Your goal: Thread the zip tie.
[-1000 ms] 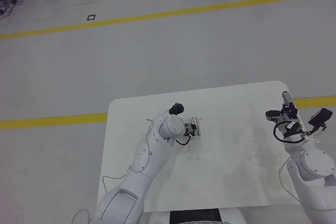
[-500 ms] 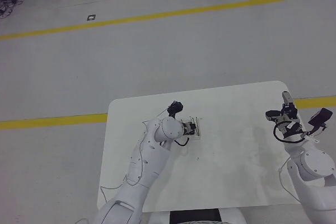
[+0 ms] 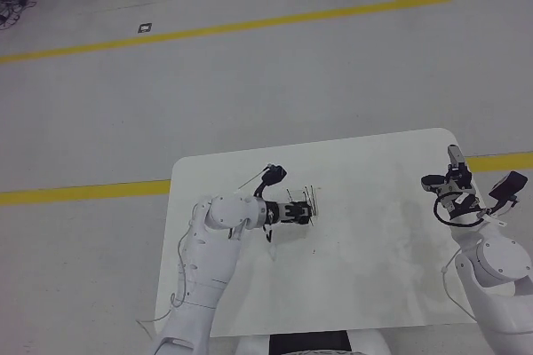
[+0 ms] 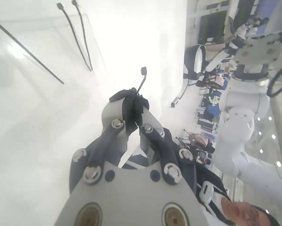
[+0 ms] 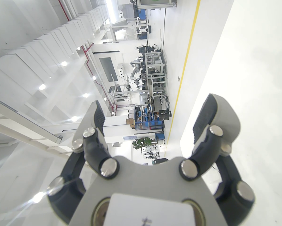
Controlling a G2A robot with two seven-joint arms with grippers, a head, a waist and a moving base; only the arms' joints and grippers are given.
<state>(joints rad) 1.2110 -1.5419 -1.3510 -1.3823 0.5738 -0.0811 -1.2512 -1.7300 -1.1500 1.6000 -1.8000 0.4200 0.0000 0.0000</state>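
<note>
Bright, even light from above — ceiling lamps (image 5: 42, 86) flare white in the right wrist view. Glare bleaches the table (image 4: 131, 36) in the left wrist view; straight lines bow in the 2 wrist views.

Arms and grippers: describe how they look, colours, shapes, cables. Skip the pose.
Both the left arm and the right arm have smooth white rounded shells; a black cable loops at the right wrist. The left gripper and the right gripper share a grey base plate, dark linkages with silver pins and pale fingers with black pads; the left's pads look wrapped in black fabric.
</note>
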